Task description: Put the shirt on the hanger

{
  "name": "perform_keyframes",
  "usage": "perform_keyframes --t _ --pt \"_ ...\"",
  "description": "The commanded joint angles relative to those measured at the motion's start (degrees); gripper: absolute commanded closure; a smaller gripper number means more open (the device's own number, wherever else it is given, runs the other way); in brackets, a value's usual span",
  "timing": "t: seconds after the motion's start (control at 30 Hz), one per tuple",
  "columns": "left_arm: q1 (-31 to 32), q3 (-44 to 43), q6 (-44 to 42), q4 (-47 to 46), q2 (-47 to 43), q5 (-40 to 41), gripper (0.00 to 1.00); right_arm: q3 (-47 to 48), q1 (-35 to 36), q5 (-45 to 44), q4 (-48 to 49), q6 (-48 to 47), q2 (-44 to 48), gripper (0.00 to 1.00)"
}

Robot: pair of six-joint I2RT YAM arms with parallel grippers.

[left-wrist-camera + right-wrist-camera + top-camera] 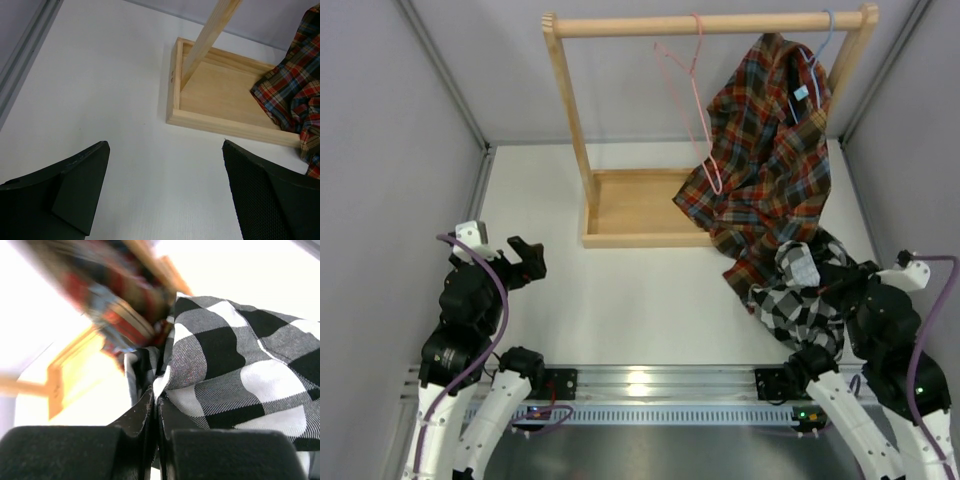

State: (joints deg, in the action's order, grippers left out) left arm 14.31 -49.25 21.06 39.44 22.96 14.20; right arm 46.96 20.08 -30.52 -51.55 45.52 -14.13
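Plaid shirt (770, 150) crowds hanger (704, 125) right side (overlaps lower tip); left side open.

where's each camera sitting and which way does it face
Top external: above and behind, looking down on rack, plaid shirt, checked shirt; left arm and right arm at bottom.
Left wrist: on left arm, facing the rack's tray past the open left gripper.
Right wrist: on right arm, facing checked shirt pinched in shut right gripper.
All three share the plaid shirt.
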Motion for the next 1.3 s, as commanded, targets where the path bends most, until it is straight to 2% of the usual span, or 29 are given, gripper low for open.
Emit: perform_keyframes --t 0.0,0.07,0.1,0.13,0.17,0.2,0.27,0.37,0.43,0.5,0.57,0.63,0.77,0.9,1.03,1.13,1.2,1.23,1.27 --pt "0.2 0.0 -0.1 -2.7 0.2 1.3 0.02 8.7 0.2 15.5 -0.1 -10.8 -4.5 1.0" --pt "0.2 -0.1 -0.1 -2.7 0.1 1.6 0.02 13.7 0.1 25.2 0.1 -14.3 -10.4 1.0" --pt "0.2 -0.1 -0.1 -2.8 0.0 1.8 0.02 15.2 0.2 37.1 1.4 -14.9 -12.3 1.0" --pt "0.2 -0.1 -0.1 -2.7 0.0 1.9 0.02 17.5 0.1 42.9 2.6 -15.1 -15.6 1.0" --pt "0.2 -0.1 -0.1 -2.7 -0.2 2.0 0.02 18.6 0.1 53.6 4.1 -14.7 -16.9 1.0" --pt "0.1 -0.2 -0.1 -2.7 -0.3 2.0 0.02 19.6 0.1 57.9 5.9 -13.7 -18.0 1.0" --pt "0.1 -0.3 0.0 -2.7 -0.2 2.3 0.02 23.1 0.2 63.2 11.1 -10.4 -20.1 1.0" --pt "0.2 -0.2 -0.1 -2.8 -0.2 2.3 0.02 29.3 0.1 64.7 13.6 -8.3 -23.2 1.0" --pt "0.1 -0.2 -0.1 -2.9 -0.2 2.4 0.02 30.5 0.1 67.4 16.9 -5.5 -25.5 1.0" --pt "0.2 -0.2 -0.1 -2.9 -0.1 2.5 0.02 29.9 0.2 71.1 24.6 1.2 -26.7 1.0" --pt "0.1 -0.3 -0.1 -2.9 0.2 2.6 0.02 27.2 0.2 70.9 32.6 8.3 -28.0 1.0" --pt "0.2 -0.3 -0.1 -2.8 0.4 2.6 0.02 25.7 0.2 69.3 35.8 11.5 -29.3 1.0" --pt "0.1 -0.4 0.1 -2.9 1.0 2.6 0.02 22.0 1.5 58.1 37.6 13.7 -30.4 1.0" --pt "0.1 -0.5 0.2 -2.9 2.1 2.3 0.02 16.9 5.7 53.6 42.6 13.4 -33.5 1.0" --pt "0.1 -0.5 -0.1 -2.9 3.0 1.5 0.02 14.0 10.5 55.6 44.9 7.2 -44.4 1.0" --pt "0.1 -0.3 -0.1 -2.9 3.0 1.4 0.02 9.8 13.8 54.6 47.6 6.5 -49.0 1.0" --pt "0.1 -0.3 -0.1 -3.0 3.1 1.1 0.02 9.2 18.0 46.9 47.7 5.0 -50.8 1.0" --pt "0.1 -0.3 -0.1 -3.0 3.2 0.8 0.02 9.8 20.2 39.5 45.8 1.6 -51.3 1.0" --pt "0.1 -0.3 -0.2 -2.9 3.3 0.4 0.02 10.6 25.9 35.2 44.4 -0.6 -52.1 1.0"
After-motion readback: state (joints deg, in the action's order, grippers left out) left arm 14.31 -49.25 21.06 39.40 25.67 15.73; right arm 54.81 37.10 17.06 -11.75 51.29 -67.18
